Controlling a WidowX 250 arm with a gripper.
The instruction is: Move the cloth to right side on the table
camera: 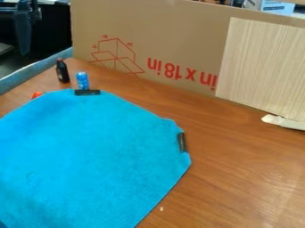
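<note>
Tabletop [241,162] spreads right of the cloth [89,147]; whether my hand is clenched or released, I cannot tell.

The brown worktop [238,169] bears a spread blue cloth [89,147]. By the cloth's far edge are a dark bottle [62,71], blue can [83,81] and red object [37,94].

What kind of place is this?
It looks like a workroom or lab, maybe for testing robots: cardboard stands like a wall along the wooden table, where a blue cloth lies spread near a little can.
</note>
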